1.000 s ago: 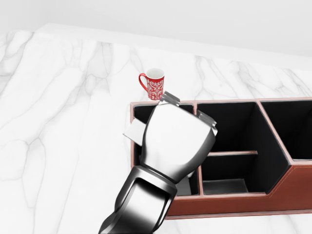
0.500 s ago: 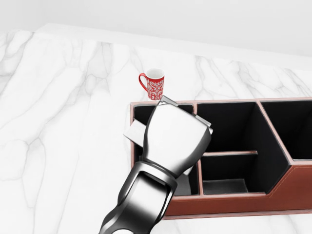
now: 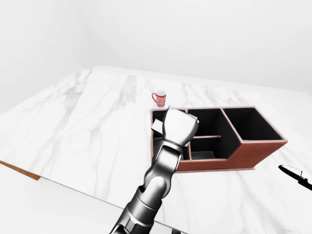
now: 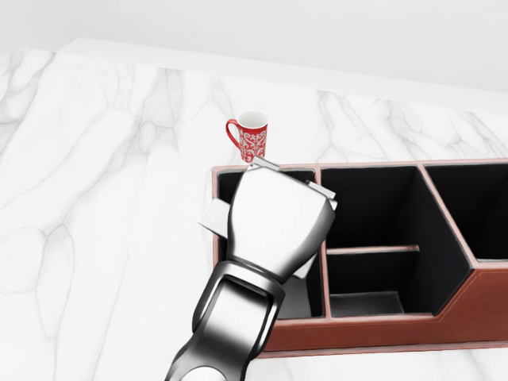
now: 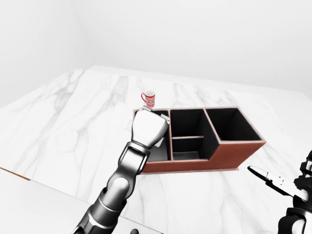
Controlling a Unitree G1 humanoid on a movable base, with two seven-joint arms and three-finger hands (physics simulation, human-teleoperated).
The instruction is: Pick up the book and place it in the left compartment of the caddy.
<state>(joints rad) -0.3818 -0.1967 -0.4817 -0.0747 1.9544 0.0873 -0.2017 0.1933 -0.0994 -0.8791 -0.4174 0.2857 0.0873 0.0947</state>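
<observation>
White marble-veined tabletop [image 3: 87,126] carrying a reddish-brown leather caddy [image 4: 381,329] with black-lined compartments. The chrome left hand [image 4: 274,226] hangs over the caddy's left compartment, its back toward the camera; whether its fingers are apart or together cannot be told. A thin pale grey book [image 4: 216,216] (only edges show) protrudes from beneath the hand, tilted across the compartment's left wall. A red-and-white patterned ceramic mug [image 4: 250,136] stands just beyond the caddy's far left corner. The right hand [image 5: 273,183] hovers, fingers extended, off the caddy's right end.
</observation>
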